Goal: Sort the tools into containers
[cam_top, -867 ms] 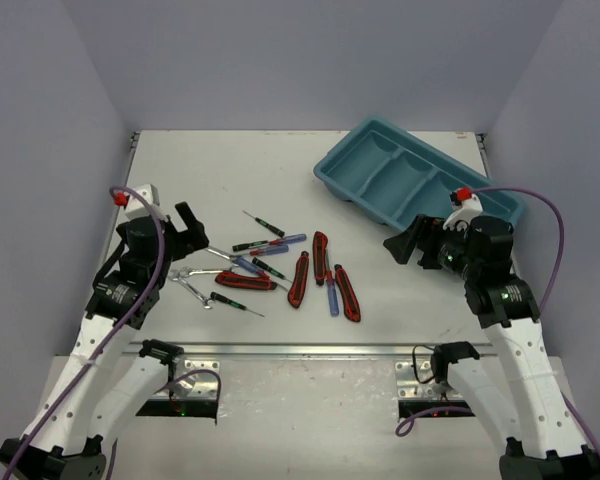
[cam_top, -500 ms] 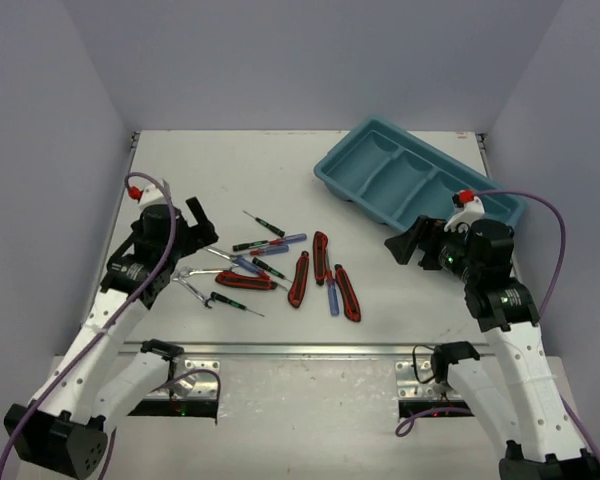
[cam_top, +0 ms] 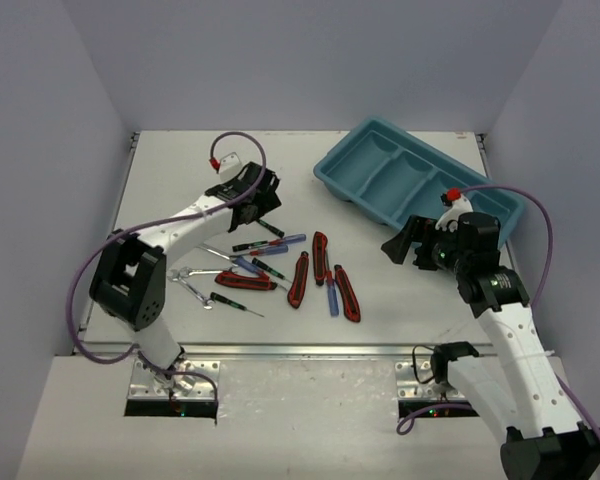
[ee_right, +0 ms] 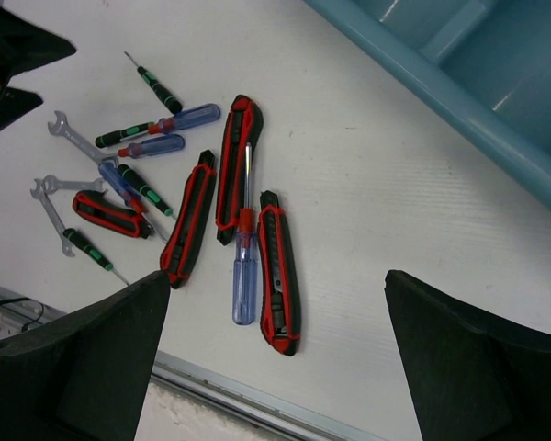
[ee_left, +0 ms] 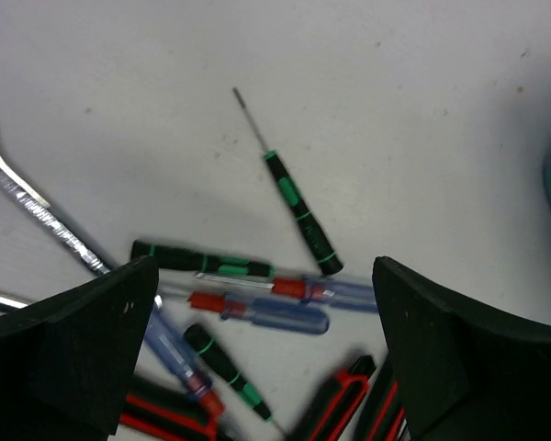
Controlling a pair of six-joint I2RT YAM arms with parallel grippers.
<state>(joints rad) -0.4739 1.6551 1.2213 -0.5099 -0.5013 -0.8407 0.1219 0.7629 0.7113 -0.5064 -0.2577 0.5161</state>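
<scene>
The tools lie in a loose pile mid-table: red-and-black utility knives (cam_top: 299, 280), blue-and-red screwdrivers (cam_top: 280, 241), thin black-and-green screwdrivers (cam_top: 238, 304) and silver wrenches (cam_top: 190, 285). The teal tray (cam_top: 330, 172) with its side-by-side compartments stands at the back right, with nothing visible in it. My left gripper (cam_top: 258, 195) is open and empty above the pile's far edge; its wrist view shows a black-and-green screwdriver (ee_left: 298, 207) and a blue-and-red screwdriver (ee_left: 275, 312) below the gripper (ee_left: 264, 276). My right gripper (cam_top: 405, 245) is open and empty between pile and tray, above bare table.
The tray's near wall (ee_right: 468, 115) runs across the upper right of the right wrist view. A metal rail (cam_top: 300, 350) marks the table's front edge. Grey walls close in the left, back and right. Purple cables loop beside both arms.
</scene>
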